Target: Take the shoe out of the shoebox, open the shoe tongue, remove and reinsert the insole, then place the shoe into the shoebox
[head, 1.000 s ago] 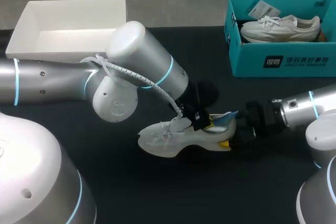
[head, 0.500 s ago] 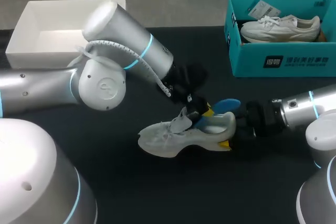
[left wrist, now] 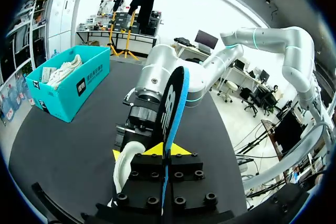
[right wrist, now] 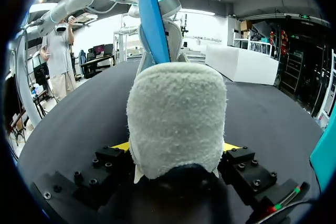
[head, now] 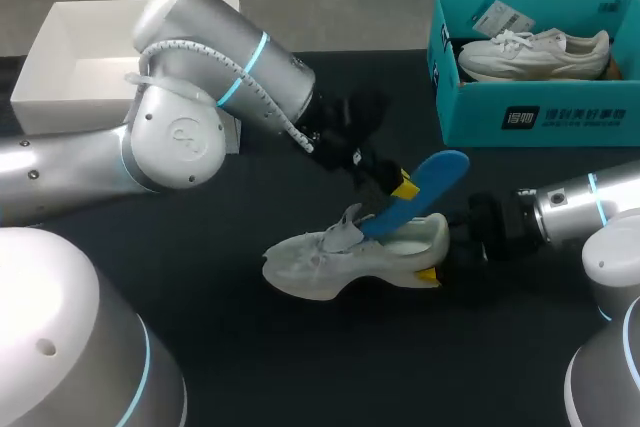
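Here, the left gripper (head: 402, 187) is clamped on the blue insole (head: 435, 173), which slants upward with its lower end inside the shoe (head: 330, 262). The right gripper (right wrist: 176, 148) pinches the shoe's heel from both sides. The shoe rests upright on the table (head: 300, 367), well apart from the teal shoebox (head: 540, 117), which holds a second shoe (head: 535, 52).

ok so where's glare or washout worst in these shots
Head view: bright highlights on the left arm; left wrist view: the room behind the blue insole is washed white; right wrist view: the shoe heel is evenly lit.
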Controlling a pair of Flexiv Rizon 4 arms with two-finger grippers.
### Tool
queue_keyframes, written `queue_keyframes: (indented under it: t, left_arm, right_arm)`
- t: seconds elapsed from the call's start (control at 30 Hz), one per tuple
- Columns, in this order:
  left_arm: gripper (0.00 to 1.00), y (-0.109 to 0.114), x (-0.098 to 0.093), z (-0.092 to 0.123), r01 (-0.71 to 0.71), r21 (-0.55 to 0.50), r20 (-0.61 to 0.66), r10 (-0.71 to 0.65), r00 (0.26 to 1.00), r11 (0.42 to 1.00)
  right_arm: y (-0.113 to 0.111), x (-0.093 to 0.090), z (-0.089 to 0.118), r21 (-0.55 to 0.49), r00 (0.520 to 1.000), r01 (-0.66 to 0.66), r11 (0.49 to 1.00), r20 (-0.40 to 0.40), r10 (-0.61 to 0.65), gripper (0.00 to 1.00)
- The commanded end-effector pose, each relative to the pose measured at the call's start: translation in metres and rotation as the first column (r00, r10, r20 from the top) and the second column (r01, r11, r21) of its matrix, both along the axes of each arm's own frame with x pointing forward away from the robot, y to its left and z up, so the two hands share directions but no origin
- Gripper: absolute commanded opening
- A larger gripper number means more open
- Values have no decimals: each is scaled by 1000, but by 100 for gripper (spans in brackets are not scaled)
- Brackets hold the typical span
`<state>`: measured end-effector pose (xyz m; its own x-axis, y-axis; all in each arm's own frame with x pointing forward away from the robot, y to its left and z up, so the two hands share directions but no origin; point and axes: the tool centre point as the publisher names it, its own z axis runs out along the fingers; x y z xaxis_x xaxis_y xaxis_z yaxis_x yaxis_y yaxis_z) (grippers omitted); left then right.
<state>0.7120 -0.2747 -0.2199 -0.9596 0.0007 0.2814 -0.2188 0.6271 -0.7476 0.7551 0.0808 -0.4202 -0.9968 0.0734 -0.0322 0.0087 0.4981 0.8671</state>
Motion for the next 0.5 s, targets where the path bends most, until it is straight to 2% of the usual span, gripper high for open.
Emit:
queue_keyframes:
  t: [0.03,0.07,0.1,0.17,0.23,0.5]
  left_arm:
    - [0,12,-3,17,37,-30,-20,-38,999,999]
    - [0,12,-5,21,45,-33,-22,-46,999,998]
    - [0,-10,11,23,48,-40,-20,-49,999,998]
    - [0,-17,13,27,48,-37,-18,-49,999,998]
    - [0,-21,9,33,46,-12,-12,-47,999,999]
    - [0,-21,9,33,46,-12,-12,-47,999,999]
  right_arm:
    - [1,-1,1,-4,1000,3,1000,0,-3,0]
    - [1,-1,1,-4,1000,3,1000,0,-3,0]
    - [1,-1,1,-4,1000,3,1000,0,-3,0]
    - [1,-1,1,-4,1000,3,1000,0,-3,0]
    - [1,-1,1,-4,1000,3,1000,0,-3,0]
    - [1,-1,1,-4,1000,3,1000,0,-3,0]
